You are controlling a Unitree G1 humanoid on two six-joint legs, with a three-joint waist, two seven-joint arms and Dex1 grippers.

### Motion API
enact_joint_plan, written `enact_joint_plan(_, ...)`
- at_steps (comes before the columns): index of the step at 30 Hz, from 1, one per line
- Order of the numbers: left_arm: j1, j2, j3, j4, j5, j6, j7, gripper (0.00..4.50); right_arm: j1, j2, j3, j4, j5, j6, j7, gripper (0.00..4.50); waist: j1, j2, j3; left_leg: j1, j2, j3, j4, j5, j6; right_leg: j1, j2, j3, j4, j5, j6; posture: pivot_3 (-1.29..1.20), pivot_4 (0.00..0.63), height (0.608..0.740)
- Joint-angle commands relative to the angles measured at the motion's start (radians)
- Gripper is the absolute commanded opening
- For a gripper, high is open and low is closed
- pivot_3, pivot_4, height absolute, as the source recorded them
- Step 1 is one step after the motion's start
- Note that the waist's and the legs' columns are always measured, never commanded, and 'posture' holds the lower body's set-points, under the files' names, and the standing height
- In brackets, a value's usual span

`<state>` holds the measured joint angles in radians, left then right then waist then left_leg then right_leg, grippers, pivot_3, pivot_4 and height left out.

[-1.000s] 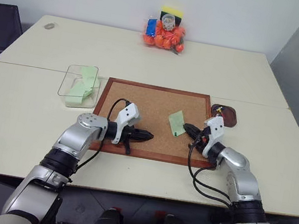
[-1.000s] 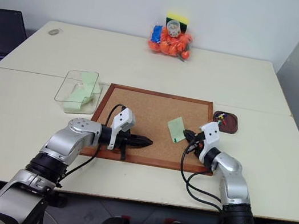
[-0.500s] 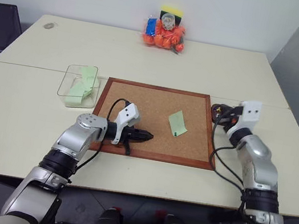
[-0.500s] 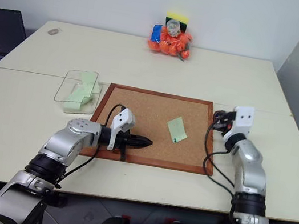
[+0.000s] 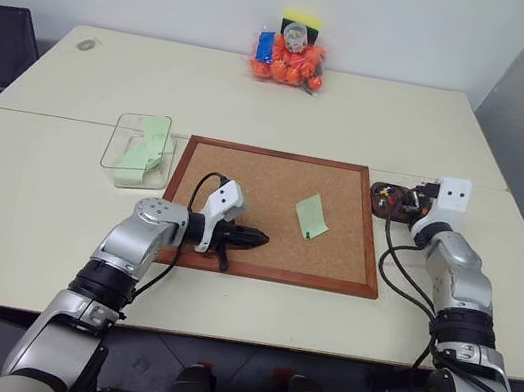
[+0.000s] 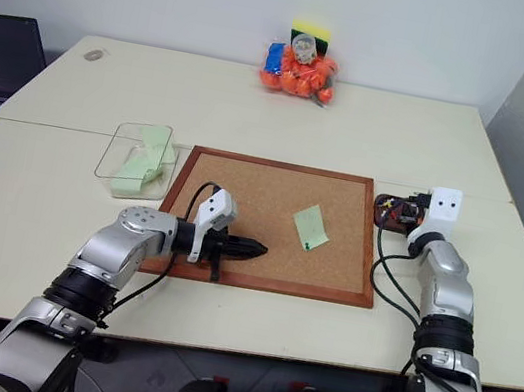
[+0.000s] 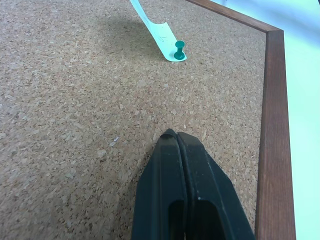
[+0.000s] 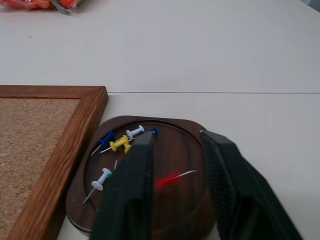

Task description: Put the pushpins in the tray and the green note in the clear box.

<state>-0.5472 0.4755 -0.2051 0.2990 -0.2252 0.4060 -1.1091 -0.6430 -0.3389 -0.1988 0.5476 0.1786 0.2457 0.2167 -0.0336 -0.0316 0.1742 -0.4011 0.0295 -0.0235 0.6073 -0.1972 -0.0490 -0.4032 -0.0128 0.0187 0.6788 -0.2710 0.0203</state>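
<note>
On the table (image 5: 56,211), corkboard (image 5: 242,193) at centre; clear box (image 5: 138,149) at its 9 o'clock, tray (image 8: 180,150) at 3 o'clock. Green note (image 5: 311,215) lies on the cork, green pushpin (image 7: 179,49) through it. Left hand (image 7: 177,142) clenched, empty. Right hand (image 8: 172,150) released above tray, red pushpin (image 8: 167,181) between fingers.

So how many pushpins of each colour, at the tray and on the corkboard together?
Red pushpin: 1
Green pushpins: 2
Yellow pushpins: 2
Blue pushpin: 1
White pushpins: 2
Total: 8, maybe another blue, part hidden.
</note>
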Motion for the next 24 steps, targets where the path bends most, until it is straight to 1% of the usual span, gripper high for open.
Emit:
enact_joint_plan(1,0.035,0.018,-0.031,0.022,0.032,0.034,-0.004,0.0,-0.029,-0.013,-0.021,-0.009,0.004,-0.03,-0.004,2.44,0.0,0.0,0.0,0.0,0.0,0.0,0.0,0.0,0.0,0.0,0.0,0.0,0.0,0.0,0.0,0.0,0.15,0.74)
enact_joint_plan(5,0.036,0.02,-0.031,0.019,0.031,0.038,-0.005,0.0,-0.017,-0.01,-0.019,-0.014,0.005,-0.026,-0.003,3.26,0.0,0.0,0.0,0.0,0.0,0.0,0.0,0.0,0.0,0.0,0.0,0.0,0.0,0.0,0.0,0.0,0.15,0.74)
enact_joint_plan(6,0.036,0.02,-0.031,0.018,0.032,0.039,-0.005,0.0,-0.015,-0.009,-0.017,-0.014,0.003,-0.026,-0.004,3.4,0.0,0.0,0.0,0.0,0.0,0.0,0.0,0.0,0.0,0.0,0.0,0.0,0.0,0.0,0.0,0.0,0.15,0.74)
enact_joint_plan(7,0.036,0.02,-0.031,0.018,0.031,0.04,-0.005,0.0,-0.012,-0.011,-0.014,-0.014,-0.003,-0.027,-0.006,3.67,0.0,0.0,0.0,0.0,0.0,0.0,0.0,0.0,0.0,0.0,0.0,0.0,0.0,0.0,0.0,0.0,0.15,0.74)
enact_joint_plan(11,0.037,0.02,-0.032,0.013,0.031,0.044,-0.005,0.0,0.009,-0.007,-0.008,-0.055,0.01,-0.05,0.033,4.38,0.0,0.0,0.0,0.0,0.0,0.0,0.0,0.0,0.0,0.0,0.0,0.0,0.0,0.0,0.0,0.0,0.15,0.74)
enact_joint_plan(13,0.04,0.021,-0.033,0.01,0.031,0.046,-0.006,0.0,0.057,-0.003,0.024,-0.152,0.052,-0.057,0.146,4.38,0.0,0.0,0.0,0.0,0.0,0.0,0.0,0.0,0.0,0.0,0.0,0.0,0.0,0.0,0.0,0.0,0.15,0.74)
enact_joint_plan(14,0.041,0.021,-0.034,0.008,0.031,0.047,-0.006,0.0,0.091,-0.005,0.053,-0.213,0.07,-0.061,0.22,4.38,0.0,0.0,0.0,0.0,0.0,0.0,0.0,0.0,0.0,0.0,0.0,0.0,0.0,0.0,0.0,0.0,0.15,0.74)
enact_joint_plan(16,0.041,0.021,-0.034,0.007,0.03,0.049,-0.007,0.0,0.152,-0.02,0.105,-0.307,0.083,-0.05,0.32,4.38,-0.002,0.0,0.0,0.0,0.0,0.0,0.0,0.0,0.0,0.0,0.0,0.0,0.0,0.0,0.0,0.0,0.15,0.74)
enact_joint_plan(21,0.046,0.024,-0.036,0.002,0.03,0.049,-0.008,0.0,0.26,-0.045,0.195,-0.489,0.147,0.025,0.484,4.38,-0.003,0.0,0.0,0.0,0.001,0.0,0.0,0.0,0.0,0.0,0.001,0.0,0.0,0.0,0.0,0.0,0.15,0.74)
enact_joint_plan(24,0.052,0.025,-0.038,-0.005,0.03,0.05,-0.009,0.0,0.28,-0.036,0.243,-0.548,0.158,0.047,0.527,4.38,-0.005,0.0,0.0,0.0,0.001,-0.001,0.0,0.0,0.0,0.0,0.001,0.0,0.0,0.0,0.0,0.0,0.15,0.74)
